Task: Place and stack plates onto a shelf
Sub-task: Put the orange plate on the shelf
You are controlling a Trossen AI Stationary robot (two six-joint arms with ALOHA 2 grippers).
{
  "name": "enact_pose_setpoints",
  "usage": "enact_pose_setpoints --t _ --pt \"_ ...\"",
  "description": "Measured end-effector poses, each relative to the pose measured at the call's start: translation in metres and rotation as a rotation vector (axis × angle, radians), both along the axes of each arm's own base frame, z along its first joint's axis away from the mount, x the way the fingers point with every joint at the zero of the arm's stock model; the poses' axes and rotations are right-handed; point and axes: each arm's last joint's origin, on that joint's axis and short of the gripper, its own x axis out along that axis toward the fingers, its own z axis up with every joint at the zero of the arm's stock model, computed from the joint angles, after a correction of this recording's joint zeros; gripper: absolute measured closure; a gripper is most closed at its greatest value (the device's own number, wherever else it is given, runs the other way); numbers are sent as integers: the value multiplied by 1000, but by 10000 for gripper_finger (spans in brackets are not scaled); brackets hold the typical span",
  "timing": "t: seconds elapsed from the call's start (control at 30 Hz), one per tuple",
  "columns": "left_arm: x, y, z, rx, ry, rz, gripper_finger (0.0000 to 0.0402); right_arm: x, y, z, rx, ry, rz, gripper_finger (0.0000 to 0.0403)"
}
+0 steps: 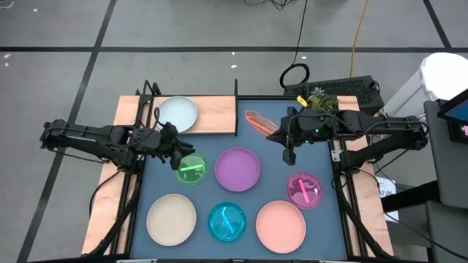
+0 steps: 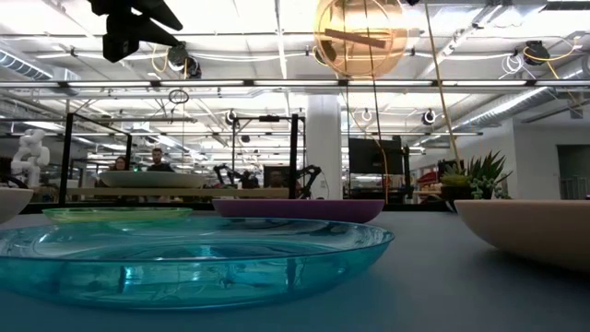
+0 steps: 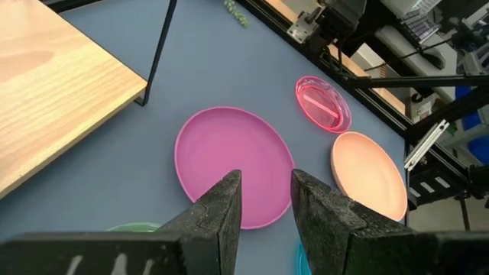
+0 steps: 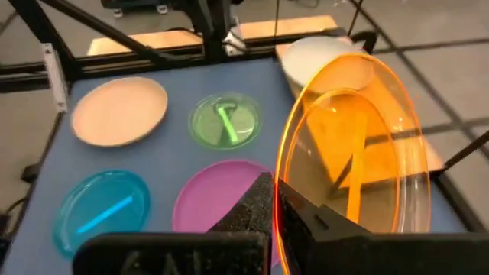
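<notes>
Above the far right part of the dark blue worktop (image 1: 219, 197), my right hand (image 4: 276, 200) is clamped on the rim of the orange plate (image 4: 355, 145), which is raised clear of the surface and tilted on edge near the shelf's right end. My left hand (image 3: 263, 200) hangs over the worktop just beside the green plate (image 1: 191, 169), fingers (image 3: 221, 210) partly apart and gripping nothing.

The shelf (image 1: 216, 113) stands at the far edge of the worktop and carries the pale blue-white plate (image 1: 177, 114) at its left half; its right half is bare wood.

Six plates lie flat on the worktop, apart from one another: the green plate and the purple plate (image 1: 238, 169) in the middle, the magenta plate (image 1: 305, 190) to the right, and along the near edge the cream plate (image 1: 171, 219), the teal plate (image 1: 227, 222) and the salmon pink plate (image 1: 281, 225).
</notes>
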Motion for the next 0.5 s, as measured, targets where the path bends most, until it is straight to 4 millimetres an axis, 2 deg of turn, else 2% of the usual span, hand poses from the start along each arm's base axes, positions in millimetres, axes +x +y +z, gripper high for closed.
enact_pose_setpoints --t 0.2,0.5 --pt "0 0 0 -21 -2 13 284 22 1 13 -75 -28 42 403" --pt "-1 0 0 -79 -13 45 284 63 -5 22 -167 -19 73 403"
